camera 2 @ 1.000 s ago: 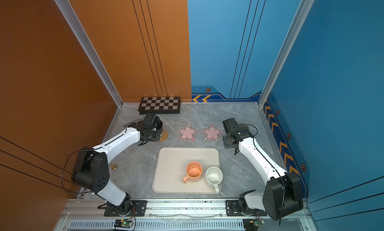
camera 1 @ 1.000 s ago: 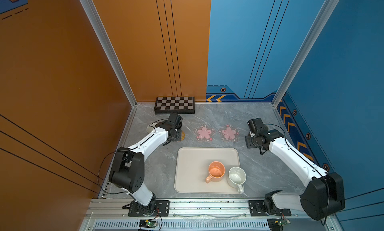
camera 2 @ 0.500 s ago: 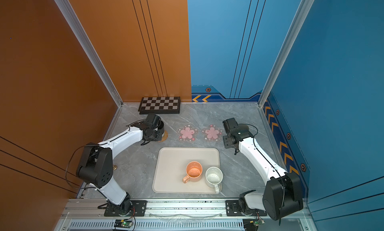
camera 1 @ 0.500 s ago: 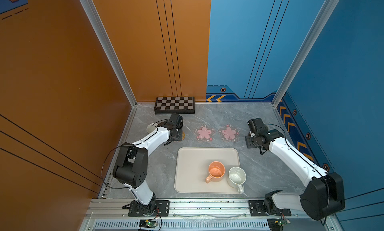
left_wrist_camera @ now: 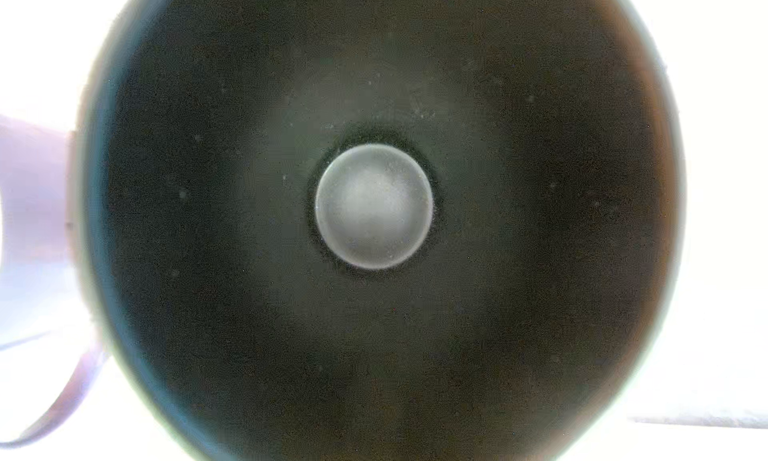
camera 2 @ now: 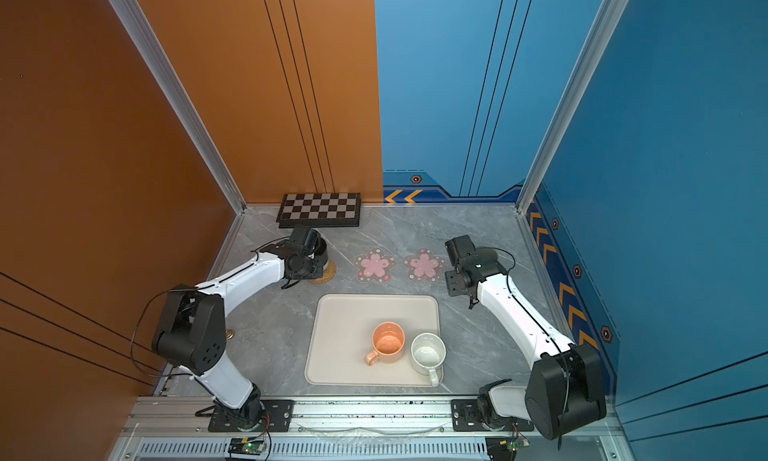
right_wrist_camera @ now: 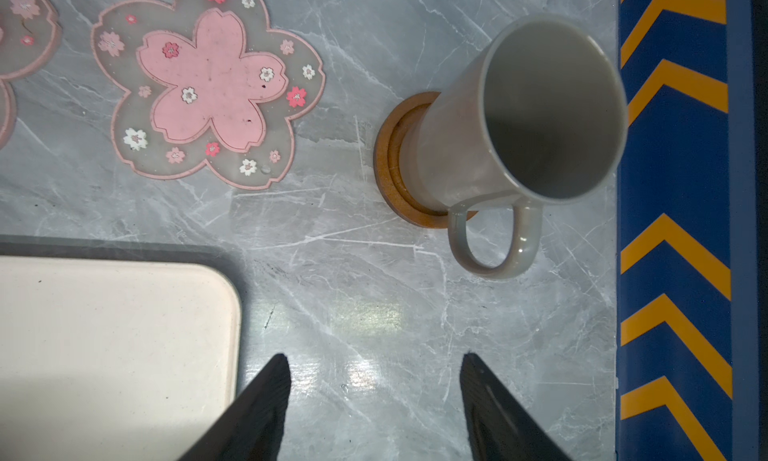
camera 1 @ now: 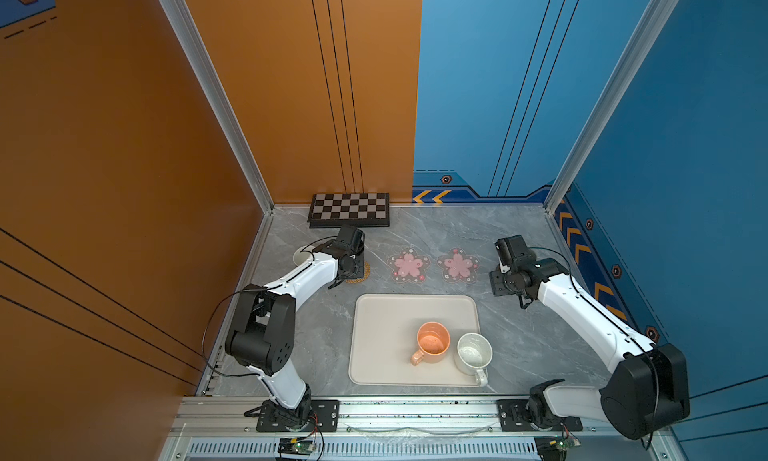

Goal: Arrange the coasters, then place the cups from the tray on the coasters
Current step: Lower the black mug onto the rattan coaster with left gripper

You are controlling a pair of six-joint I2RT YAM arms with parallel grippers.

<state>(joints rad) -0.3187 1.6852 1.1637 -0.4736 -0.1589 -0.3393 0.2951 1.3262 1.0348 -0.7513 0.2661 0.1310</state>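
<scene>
The black cup [camera 2: 322, 252] stands on the tan rattan coaster [camera 1: 361, 274] at the back left, and my left gripper [camera 1: 352, 260] is on it. The left wrist view looks straight down into this cup [left_wrist_camera: 374, 205]; the jaws are lost in the dark. A lavender cup [camera 1: 302, 256] stands just left of it. Two pink flower coasters [camera 1: 409, 265] [camera 1: 458, 265] lie bare behind the tray [camera 1: 382, 322], which holds the orange cup [camera 1: 433, 341] and the white speckled cup [camera 1: 473, 353]. The tall grey cup [right_wrist_camera: 519, 118] stands on the brown wooden coaster [right_wrist_camera: 390, 164]. My right gripper [right_wrist_camera: 374, 357] hangs open over bare table beside it.
A checkered board [camera 1: 350, 209] lies against the back wall behind the left gripper. The blue side wall with orange chevrons [right_wrist_camera: 677, 189] runs close behind the grey cup. The tray's corner [right_wrist_camera: 224, 280] sits next to the right gripper's fingers.
The left arm's base and elbow have swung a little while its gripper stayed at the black cup. The right arm has hardly moved.
</scene>
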